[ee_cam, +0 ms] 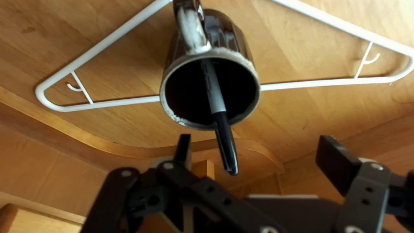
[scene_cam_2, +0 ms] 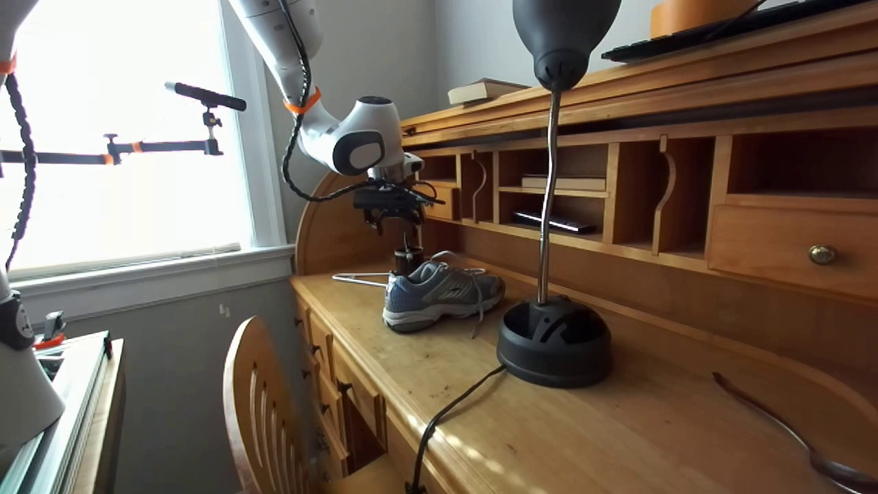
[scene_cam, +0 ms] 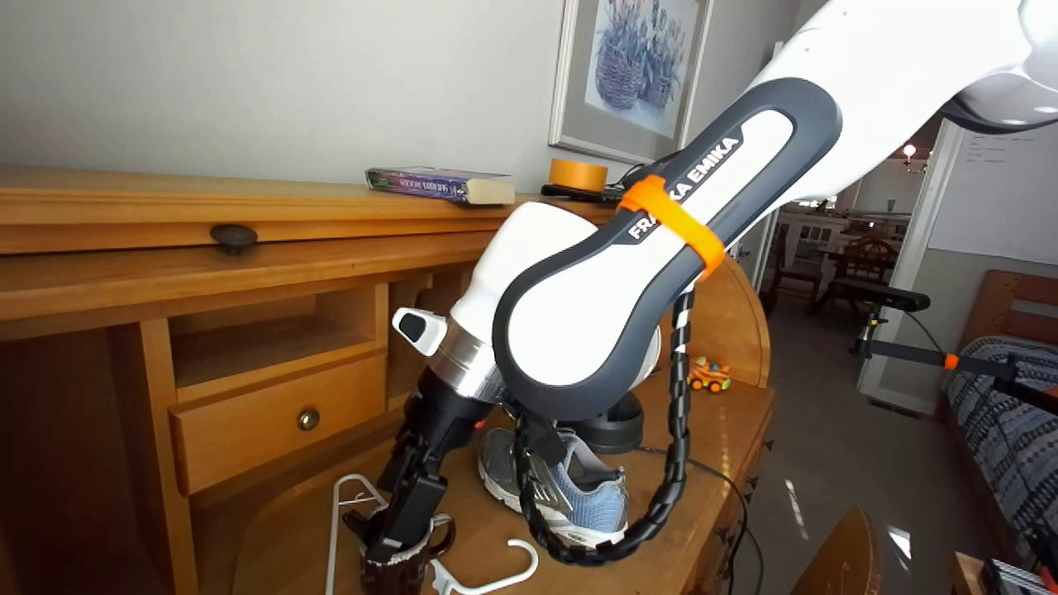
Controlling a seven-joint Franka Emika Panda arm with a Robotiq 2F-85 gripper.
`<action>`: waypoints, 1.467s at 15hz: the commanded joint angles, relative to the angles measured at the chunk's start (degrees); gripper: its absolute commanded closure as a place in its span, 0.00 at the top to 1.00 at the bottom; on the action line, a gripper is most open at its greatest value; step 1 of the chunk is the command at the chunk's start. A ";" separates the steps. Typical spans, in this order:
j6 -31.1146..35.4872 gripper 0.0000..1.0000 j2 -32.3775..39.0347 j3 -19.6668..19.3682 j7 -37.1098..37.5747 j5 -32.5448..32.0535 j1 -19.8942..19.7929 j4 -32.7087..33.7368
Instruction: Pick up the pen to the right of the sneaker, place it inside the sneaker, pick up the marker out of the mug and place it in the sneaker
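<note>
My gripper [ee_cam: 255, 149] hangs over the mug [ee_cam: 234, 38], jaws wide apart. The marker [ee_cam: 216, 100] leans in the mug, grey barrel down inside, black cap sticking out past the rim; in my wrist view that cap shows between my jaws, clear of both. A white hanger [ee_cam: 310, 84] spreads to either side of the mug, and the shoe [scene_cam_2: 439, 298] sits near the mug, apart, on the desk [scene_cam_2: 658, 412].
</note>
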 commanded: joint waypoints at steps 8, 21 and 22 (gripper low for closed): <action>5.50 0.43 5.80 3.20 -0.29 -5.45 -1.95 2.81; 12.34 0.04 2.95 3.18 2.74 -10.57 -3.59 0.19; 13.56 0.04 2.50 3.32 3.23 -11.24 -3.77 -0.27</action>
